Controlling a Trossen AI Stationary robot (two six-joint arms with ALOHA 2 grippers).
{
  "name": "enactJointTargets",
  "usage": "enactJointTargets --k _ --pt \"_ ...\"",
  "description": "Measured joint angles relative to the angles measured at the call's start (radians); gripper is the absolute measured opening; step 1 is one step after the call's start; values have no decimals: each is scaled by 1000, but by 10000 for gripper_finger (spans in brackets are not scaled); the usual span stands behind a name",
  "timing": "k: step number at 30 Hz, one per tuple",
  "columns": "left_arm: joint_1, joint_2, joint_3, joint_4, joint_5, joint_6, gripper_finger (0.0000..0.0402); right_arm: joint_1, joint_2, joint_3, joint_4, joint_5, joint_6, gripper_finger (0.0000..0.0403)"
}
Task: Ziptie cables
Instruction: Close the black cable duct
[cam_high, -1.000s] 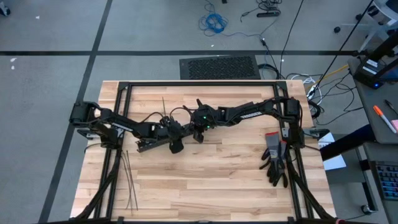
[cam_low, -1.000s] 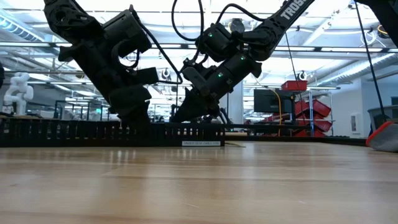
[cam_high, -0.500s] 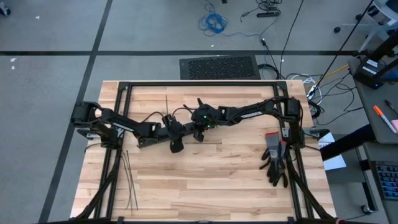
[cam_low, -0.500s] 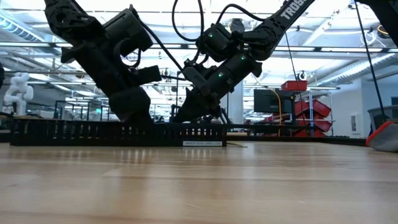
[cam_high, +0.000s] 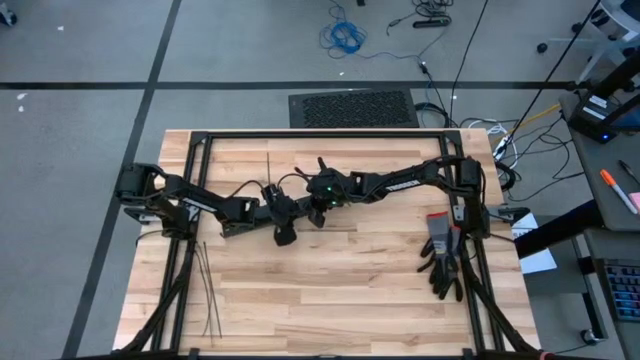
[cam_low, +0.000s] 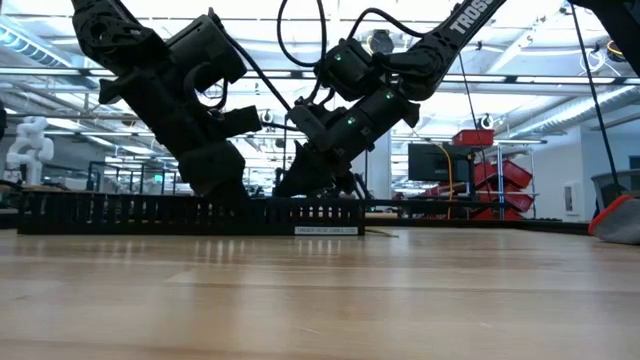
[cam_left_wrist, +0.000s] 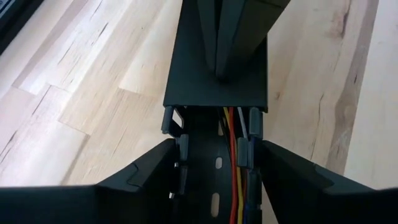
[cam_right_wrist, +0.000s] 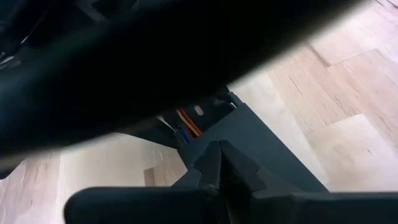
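A long black slotted duct (cam_low: 150, 213) lies on the wooden table, and the cables (cam_left_wrist: 239, 186), red, yellow, white and blue wires, run inside its channel. A flat black cover (cam_left_wrist: 214, 93) closes the duct farther along. My left gripper (cam_left_wrist: 214, 162) straddles the open part of the duct. My right gripper (cam_right_wrist: 219, 152) is shut, its tips down on the cover. In the high view both meet at mid-table: left gripper (cam_high: 283, 212), right gripper (cam_high: 312, 212). Several zipties (cam_high: 205, 290), thin dark strips, lie flat near the table's left edge. My left gripper holds the duct by its two slotted side walls (cam_left_wrist: 182, 149), one finger outside each wall. The fingers (cam_left_wrist: 280, 174) slant down from the table's left and lie across the duct, which rests flat on the table. My right gripper presses its shut fingertips (cam_left_wrist: 219, 71) onto the cover's top face (cam_right_wrist: 261, 143), close to the cover's open end, slanting down from the table's right. The wires (cam_right_wrist: 186, 127) show just beyond that end.
A pair of dark gloves (cam_high: 445, 255) lies by the table's right edge. A black frame (cam_high: 300, 135) runs around the table top. Bare wood stretches across the near half of the table (cam_high: 340, 300).
The duct has shifted a little on the table: in the low view its left end has drawn in from the picture's edge, and in the high view its near-left end has swung in under my left arm. My left gripper has rolled slightly.
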Motion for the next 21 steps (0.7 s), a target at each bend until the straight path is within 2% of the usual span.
enactJointTargets --k 17,21 --pt "-8 -10 0 -2 30 12 219 -1 -1 2 -14 -5 -3 0" --pt "17 2 0 16 106 18 243 -1 -1 2 -21 -8 -3 0"
